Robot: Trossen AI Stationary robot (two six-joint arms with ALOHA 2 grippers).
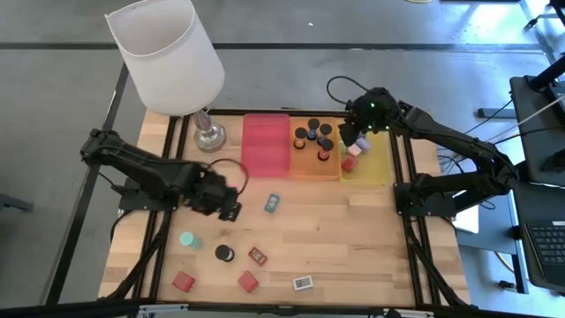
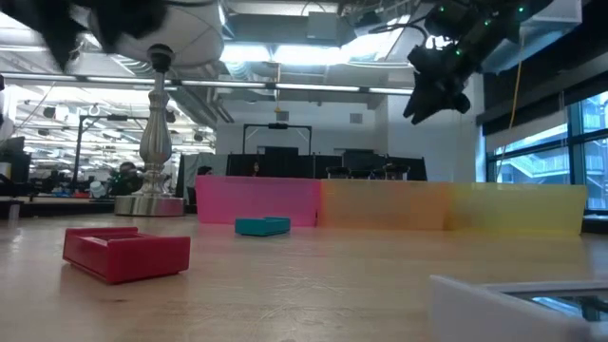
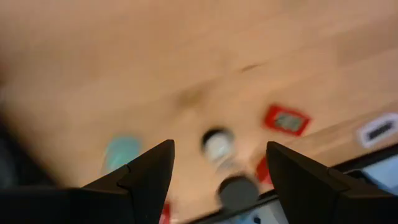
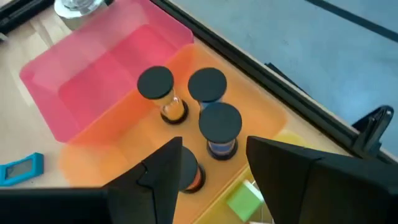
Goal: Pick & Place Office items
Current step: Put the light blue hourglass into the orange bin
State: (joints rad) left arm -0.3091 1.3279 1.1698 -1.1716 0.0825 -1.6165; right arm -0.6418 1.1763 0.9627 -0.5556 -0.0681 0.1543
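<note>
Your left arm reaches in from the left edge of the table and bends toward the middle; its links lie low and nearly flat. The left gripper (image 1: 231, 205) points almost straight down at the table, and its two dark fingers (image 3: 152, 174) stand wide apart with nothing between them. Your right arm is folded at the elbow on the right side and stretches to the far part of the table. The right gripper (image 1: 357, 137) hangs high above the surface, pointing down, its fingers (image 4: 165, 168) apart.
</note>
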